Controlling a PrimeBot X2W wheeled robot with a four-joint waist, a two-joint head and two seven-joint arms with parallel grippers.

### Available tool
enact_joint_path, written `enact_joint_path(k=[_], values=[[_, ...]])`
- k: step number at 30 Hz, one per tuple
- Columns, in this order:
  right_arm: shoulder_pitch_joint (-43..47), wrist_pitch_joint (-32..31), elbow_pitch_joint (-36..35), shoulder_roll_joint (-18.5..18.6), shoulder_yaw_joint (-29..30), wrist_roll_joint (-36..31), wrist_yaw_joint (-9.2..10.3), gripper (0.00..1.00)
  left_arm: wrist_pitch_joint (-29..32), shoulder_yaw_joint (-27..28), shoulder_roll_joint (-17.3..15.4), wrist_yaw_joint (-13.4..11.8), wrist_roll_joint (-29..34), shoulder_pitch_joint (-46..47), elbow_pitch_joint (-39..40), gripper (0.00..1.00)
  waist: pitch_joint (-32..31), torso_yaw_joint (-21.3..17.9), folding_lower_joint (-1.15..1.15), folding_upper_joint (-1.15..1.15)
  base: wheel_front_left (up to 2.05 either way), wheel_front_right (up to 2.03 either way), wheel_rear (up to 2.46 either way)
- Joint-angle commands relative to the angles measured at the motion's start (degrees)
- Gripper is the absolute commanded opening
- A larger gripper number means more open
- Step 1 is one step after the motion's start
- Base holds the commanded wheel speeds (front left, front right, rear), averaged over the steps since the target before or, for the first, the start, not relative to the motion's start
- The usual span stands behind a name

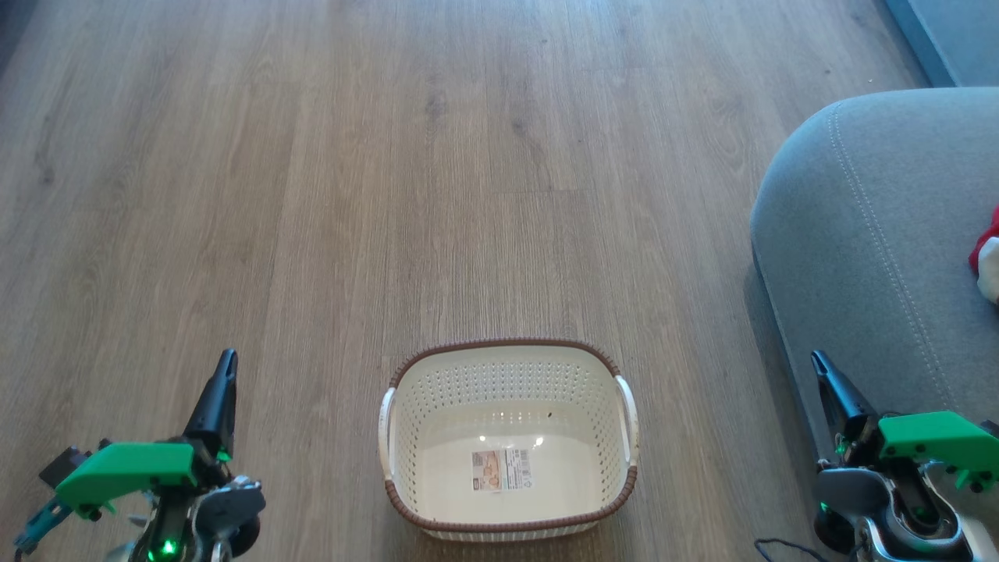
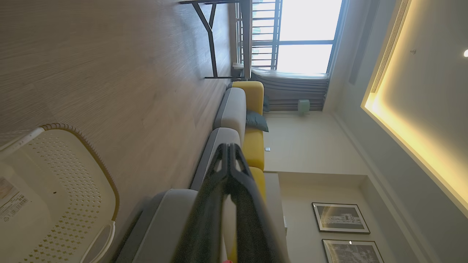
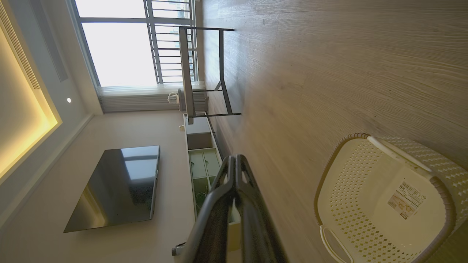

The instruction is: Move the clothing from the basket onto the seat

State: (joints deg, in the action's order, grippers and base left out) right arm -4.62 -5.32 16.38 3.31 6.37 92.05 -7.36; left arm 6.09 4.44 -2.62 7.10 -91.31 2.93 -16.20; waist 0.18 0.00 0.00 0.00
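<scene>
The clothing (image 1: 986,256), a red and white bundle, lay on the grey seat (image 1: 874,234) at the far right edge of the head view, cut off by the frame. It sat beyond the right jaws and off to their right, clear of them and not touched. The right jaws were together, their dark fingers (image 1: 833,390) pressed tip to tip and holding nothing, low at the right by the seat's front edge. The left jaws were also together and held nothing, their fingers (image 1: 215,406) low at the left over the wooden floor (image 1: 390,156), well apart from the clothing. The basket (image 1: 499,342) stood on the floor between the two arms, its pale bottom bare around a label sticker (image 1: 501,469).
</scene>
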Motion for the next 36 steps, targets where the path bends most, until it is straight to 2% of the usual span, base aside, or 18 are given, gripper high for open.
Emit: enact_joint_path(k=[1,36], values=[[-1.47,-0.37,-2.40,0.30,-0.84,0.94,-0.13,0.00,0.41,2.10,-0.26,0.38,-0.84,3.27,2.14,0.00,0.00,0.00,0.00,0.00,0.00,0.00,0.00],[-1.50,-0.69,-2.38,0.01,-0.43,0.60,-0.13,0.00,0.40,2.08,-0.26,0.38,-0.85,3.27,2.15,0.00,0.00,0.00,0.00,0.00,0.00,0.00,0.00]])
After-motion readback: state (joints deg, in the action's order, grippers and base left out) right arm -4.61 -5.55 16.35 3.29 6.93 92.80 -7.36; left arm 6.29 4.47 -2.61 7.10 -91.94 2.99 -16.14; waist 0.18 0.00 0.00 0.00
